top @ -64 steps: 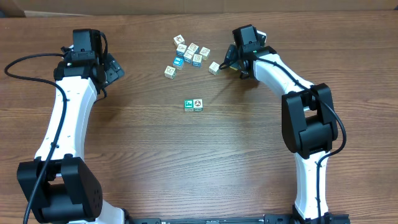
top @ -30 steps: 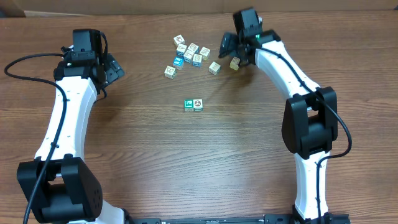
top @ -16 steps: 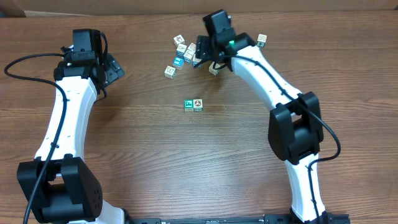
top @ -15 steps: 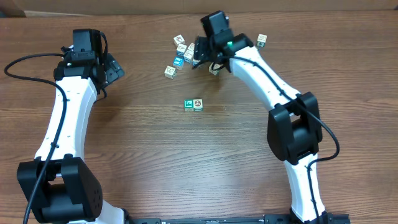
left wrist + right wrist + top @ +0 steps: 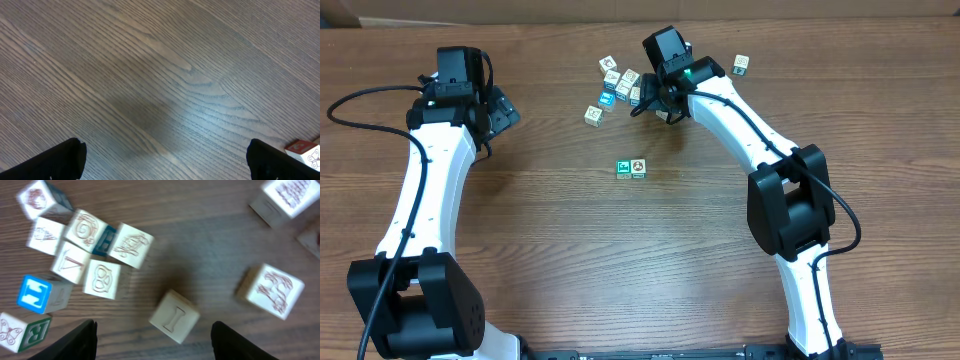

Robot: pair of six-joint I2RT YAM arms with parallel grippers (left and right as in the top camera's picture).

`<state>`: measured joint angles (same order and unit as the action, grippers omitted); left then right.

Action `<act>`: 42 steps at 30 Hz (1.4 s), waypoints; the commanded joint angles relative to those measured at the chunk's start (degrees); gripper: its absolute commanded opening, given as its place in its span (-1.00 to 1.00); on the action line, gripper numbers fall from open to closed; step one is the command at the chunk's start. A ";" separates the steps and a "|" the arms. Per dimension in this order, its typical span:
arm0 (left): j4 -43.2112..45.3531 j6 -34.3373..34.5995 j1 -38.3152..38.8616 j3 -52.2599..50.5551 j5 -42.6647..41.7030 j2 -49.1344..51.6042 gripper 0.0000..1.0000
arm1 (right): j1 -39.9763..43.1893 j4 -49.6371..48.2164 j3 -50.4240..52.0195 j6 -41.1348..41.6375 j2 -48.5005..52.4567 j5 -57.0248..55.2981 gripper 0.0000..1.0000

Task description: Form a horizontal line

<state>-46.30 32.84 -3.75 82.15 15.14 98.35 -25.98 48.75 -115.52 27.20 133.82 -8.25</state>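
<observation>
Hovering my right claw (image 5: 152, 332) over I cube (image 5: 175, 316), jaws apart, nothing gripped; horizontal line (image 5: 631, 168) lies nearer, slightly left, axis left-right; left claw (image 5: 165, 157) wide.

Horizontal line (image 5: 631, 168): green face, white round-picture face. Loose cubes (image 5: 102, 279): cream, brown drawings. Table (image 5: 150, 75): brown woodgrain.

Overhead light is even and bright, shadows soft. In the left wrist view pale glare sits on the table (image 5: 220, 110) toward 4 o'clock. Cubes (image 5: 175, 316) in the right wrist view are motion-blurred.
</observation>
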 commanded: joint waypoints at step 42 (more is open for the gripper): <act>0.02 -0.07 0.42 0.35 -0.13 -0.20 1.00 | -0.11 0.66 0.04 9.62 4.72 -1.55 -0.18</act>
<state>-46.30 32.82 -3.75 82.15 15.14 98.35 -26.02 48.56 -115.39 38.46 138.78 -9.37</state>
